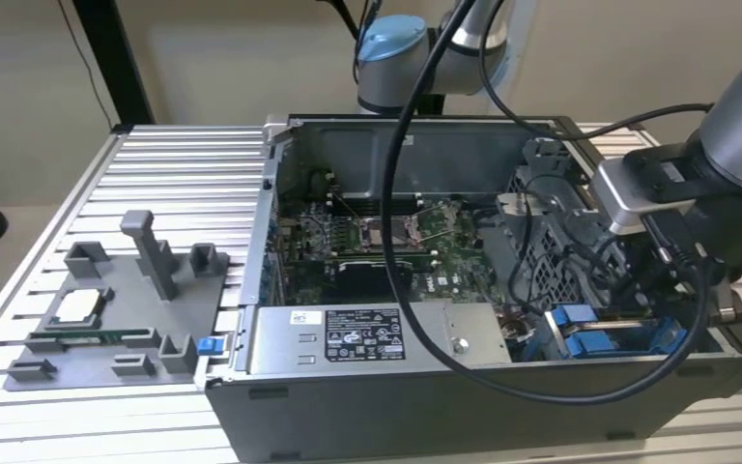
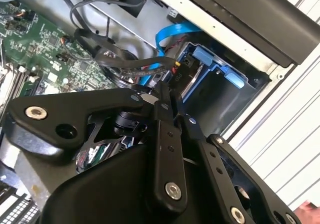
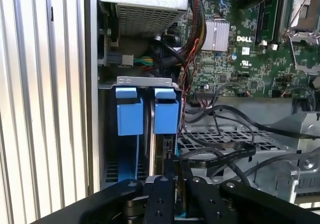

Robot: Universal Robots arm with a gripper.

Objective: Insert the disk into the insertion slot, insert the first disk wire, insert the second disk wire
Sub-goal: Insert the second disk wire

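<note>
The bench under me is ribbed silver metal, with a plain beige wall behind it. On it sits an open computer case, and toward the exterior view's left a grey tray holding small parts.

In the exterior view my arm reaches into the case's corner on the exterior view's right, above the blue rails of the insertion slot. That view also takes in the green circuit board and the grey labelled power supply box along the near wall.

The first wrist view looks straight into the slot: two blue tabs side by side under a grey metal bracket, and between them the thin edge of the disk, standing on edge in the slot. My fingers are pressed close together beside the disk's near end, grasping a black disk wire.

In the second wrist view my fingers point toward the same blue bay, with a blue ribbon cable looping beside it.

Black cables drape over the perforated metal cage just beside the slot, crowding my fingers.
</note>
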